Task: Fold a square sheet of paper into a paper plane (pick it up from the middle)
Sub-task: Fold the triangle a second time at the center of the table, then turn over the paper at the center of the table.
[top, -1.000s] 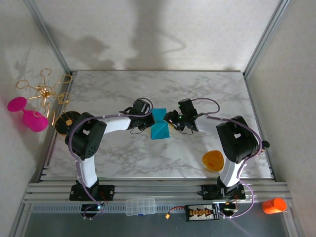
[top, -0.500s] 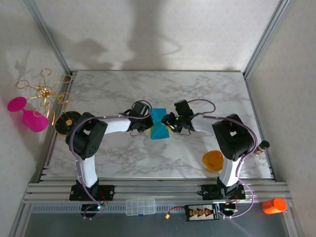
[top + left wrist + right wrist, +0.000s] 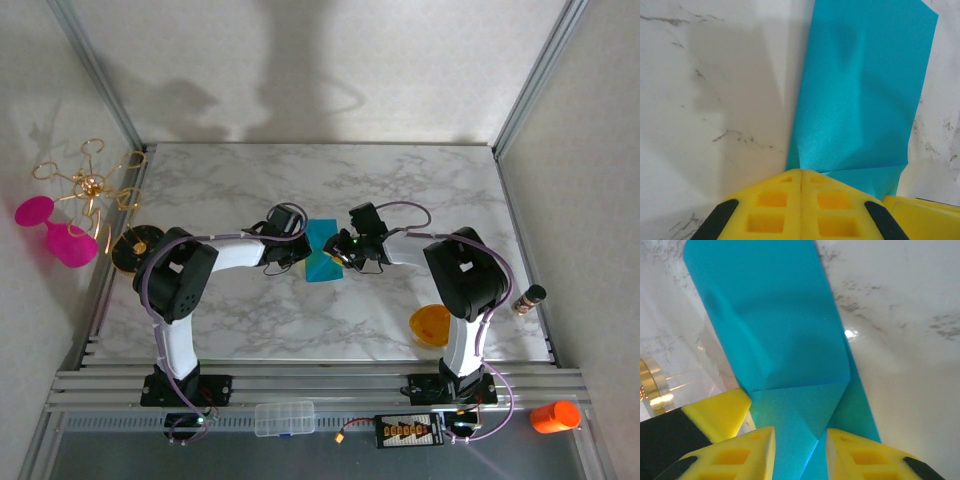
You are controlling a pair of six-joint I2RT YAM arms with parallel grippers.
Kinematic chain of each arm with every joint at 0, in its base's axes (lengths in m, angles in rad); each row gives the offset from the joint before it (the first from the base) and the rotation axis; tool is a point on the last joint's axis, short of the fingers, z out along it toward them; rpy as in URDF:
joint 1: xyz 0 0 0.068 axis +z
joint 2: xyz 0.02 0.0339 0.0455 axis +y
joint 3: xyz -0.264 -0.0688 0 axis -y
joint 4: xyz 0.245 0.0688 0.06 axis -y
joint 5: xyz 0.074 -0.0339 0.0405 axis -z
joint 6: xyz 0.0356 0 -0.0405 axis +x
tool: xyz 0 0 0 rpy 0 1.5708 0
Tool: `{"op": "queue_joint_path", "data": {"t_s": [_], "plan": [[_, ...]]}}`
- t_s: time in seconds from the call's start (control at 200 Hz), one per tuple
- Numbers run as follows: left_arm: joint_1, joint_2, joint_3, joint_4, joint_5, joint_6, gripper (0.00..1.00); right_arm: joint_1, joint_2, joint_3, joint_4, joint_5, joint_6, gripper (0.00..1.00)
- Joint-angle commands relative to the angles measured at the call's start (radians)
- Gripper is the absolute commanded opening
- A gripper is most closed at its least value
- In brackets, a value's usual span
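The square sheet of paper [image 3: 323,250] lies partly folded at the middle of the marble table [image 3: 420,190], teal-blue with a triangular flap [image 3: 800,405] creased over it. My left gripper [image 3: 303,252] is shut, and its yellow tips [image 3: 801,172] rest against the sheet's [image 3: 865,90] left edge. I cannot tell whether they pinch it. My right gripper [image 3: 340,256] faces it from the right. Its jaws [image 3: 800,440] stand open on either side of the flap's point, over the paper [image 3: 785,340]. A left fingertip [image 3: 720,410] shows beside them.
A small orange bowl [image 3: 431,325] sits near the right arm's base. Pink glasses and a gold wire stand [image 3: 70,215] are beyond the table's left edge. A clear plastic box [image 3: 283,418] and an orange cup [image 3: 555,415] lie on the front rail.
My right gripper has moved left onto the paper and its jaws have narrowed. The left gripper has stayed shut at the sheet's left edge.
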Motion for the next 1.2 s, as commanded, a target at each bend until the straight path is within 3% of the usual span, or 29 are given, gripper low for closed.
{"op": "queue_joint_path", "data": {"t_s": [0.0,0.29,0.621,1.192], "plan": [[-0.005,0.031,-0.024,-0.025,-0.021,-0.014,0.06,0.010,0.016,0.012,0.039,-0.051,0.000,0.32],[-0.005,0.032,-0.024,-0.025,-0.021,-0.016,0.06,0.010,0.021,-0.008,0.076,-0.078,0.010,0.30],[-0.005,0.027,-0.029,-0.026,-0.028,-0.019,0.06,0.010,-0.042,-0.037,-0.004,0.022,-0.004,0.32],[-0.005,0.030,-0.029,-0.023,-0.020,-0.023,0.06,0.012,0.012,-0.019,0.010,-0.042,-0.003,0.33]]}}
